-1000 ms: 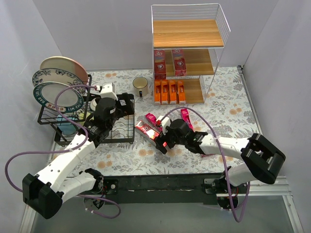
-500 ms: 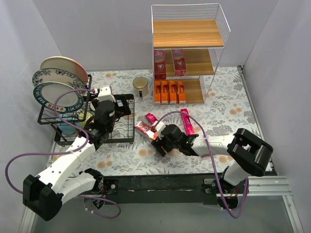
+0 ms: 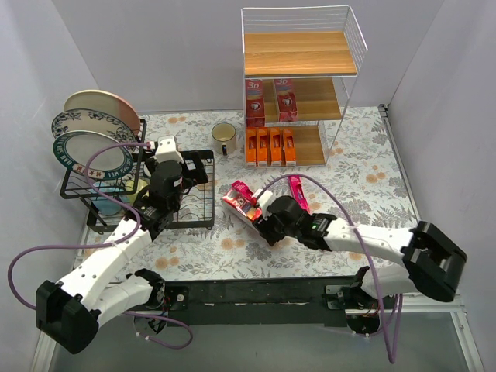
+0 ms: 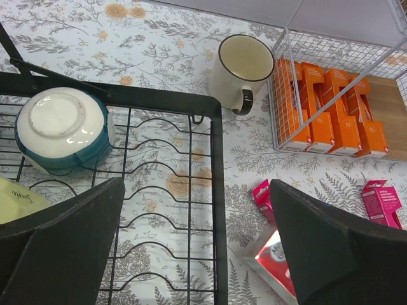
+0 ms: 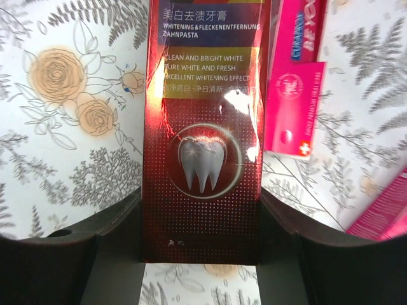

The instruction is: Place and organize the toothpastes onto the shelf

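Observation:
A red toothpaste carton (image 5: 203, 127) with a white tooth print lies lengthwise between the jaws of my right gripper (image 5: 200, 229), which press on both its long sides; from above it (image 3: 239, 203) is near the table's middle. Two pink cartons (image 3: 240, 188) (image 3: 298, 194) lie beside it on the cloth. The shelf (image 3: 350, 54) stands at the back, with several orange cartons (image 3: 270, 147) on its bottom board and two red ones (image 3: 255, 101) on the middle board. My left gripper (image 4: 200, 254) hangs open and empty over the black dish rack (image 4: 219, 190).
The dish rack (image 3: 211, 209) at the left holds three plates (image 3: 93, 132) and an upturned bowl (image 4: 60, 127). A cream mug (image 3: 224, 137) stands just left of the shelf. Grey walls close in the left, back and right sides.
My right gripper has closed from wide open onto the red carton and shifted slightly right and away with it. The left arm has barely moved.

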Controlling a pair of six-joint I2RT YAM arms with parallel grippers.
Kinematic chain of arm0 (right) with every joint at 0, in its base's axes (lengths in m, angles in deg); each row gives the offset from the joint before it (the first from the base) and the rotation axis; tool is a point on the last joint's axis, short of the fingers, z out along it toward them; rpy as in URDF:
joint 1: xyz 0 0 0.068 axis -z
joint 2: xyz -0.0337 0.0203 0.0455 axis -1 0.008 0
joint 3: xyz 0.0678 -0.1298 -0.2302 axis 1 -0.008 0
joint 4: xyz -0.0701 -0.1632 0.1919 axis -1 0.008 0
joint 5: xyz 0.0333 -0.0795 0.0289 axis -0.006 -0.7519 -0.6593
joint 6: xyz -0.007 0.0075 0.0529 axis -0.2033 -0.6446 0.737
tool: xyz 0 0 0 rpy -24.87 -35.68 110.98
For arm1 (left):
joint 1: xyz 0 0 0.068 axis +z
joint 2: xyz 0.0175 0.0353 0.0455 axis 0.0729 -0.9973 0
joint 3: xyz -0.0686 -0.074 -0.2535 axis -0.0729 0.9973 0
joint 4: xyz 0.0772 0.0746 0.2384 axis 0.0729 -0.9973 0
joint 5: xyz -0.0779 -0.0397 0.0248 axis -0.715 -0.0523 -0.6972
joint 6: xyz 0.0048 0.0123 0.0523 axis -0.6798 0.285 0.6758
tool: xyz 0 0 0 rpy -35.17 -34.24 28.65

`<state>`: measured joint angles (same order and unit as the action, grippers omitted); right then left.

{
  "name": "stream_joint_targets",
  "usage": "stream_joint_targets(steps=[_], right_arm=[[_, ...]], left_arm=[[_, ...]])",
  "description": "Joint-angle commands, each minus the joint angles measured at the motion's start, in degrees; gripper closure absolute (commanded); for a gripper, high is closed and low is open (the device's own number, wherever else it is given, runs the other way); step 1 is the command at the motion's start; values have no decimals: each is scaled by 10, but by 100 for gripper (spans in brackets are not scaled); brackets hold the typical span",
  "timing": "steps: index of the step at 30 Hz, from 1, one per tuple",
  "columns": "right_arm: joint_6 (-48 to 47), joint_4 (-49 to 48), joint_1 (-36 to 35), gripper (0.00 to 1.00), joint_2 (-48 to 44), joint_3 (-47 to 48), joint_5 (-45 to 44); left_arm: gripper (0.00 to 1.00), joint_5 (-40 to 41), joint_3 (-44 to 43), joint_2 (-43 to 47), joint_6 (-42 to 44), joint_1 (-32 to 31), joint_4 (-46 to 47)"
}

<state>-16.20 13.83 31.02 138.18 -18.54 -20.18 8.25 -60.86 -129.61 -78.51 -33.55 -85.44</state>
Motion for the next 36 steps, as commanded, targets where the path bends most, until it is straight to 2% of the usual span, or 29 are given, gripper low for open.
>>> stream_joint_targets(steps=[1, 3, 7, 10, 18, 24, 28, 36], right_arm=[[-5, 74, -1, 65, -95, 37, -33], [-13, 103, -1, 66, -131, 63, -49], [-13, 197, 6, 66, -163, 131, -139], [-13, 255, 36, 66, -173, 193, -172], [-37, 360, 143, 66, -148, 349, -179], [-50, 369, 227, 65, -119, 435, -166], [-57, 355, 288, 65, -78, 481, -126], [-33, 318, 347, 66, 19, 553, -88]], left_arm=[[2, 13, 6, 23, 7, 3, 14], [2, 13, 7, 29, 8, 3, 16], [2, 12, 9, 38, 9, 4, 20], [2, 9, 10, 42, 10, 4, 22], [2, 4, 10, 54, 10, 4, 20], [2, -1, 12, 59, 9, 4, 21], [2, -7, 11, 58, 9, 4, 21], [2, -16, 12, 63, 8, 4, 16]])
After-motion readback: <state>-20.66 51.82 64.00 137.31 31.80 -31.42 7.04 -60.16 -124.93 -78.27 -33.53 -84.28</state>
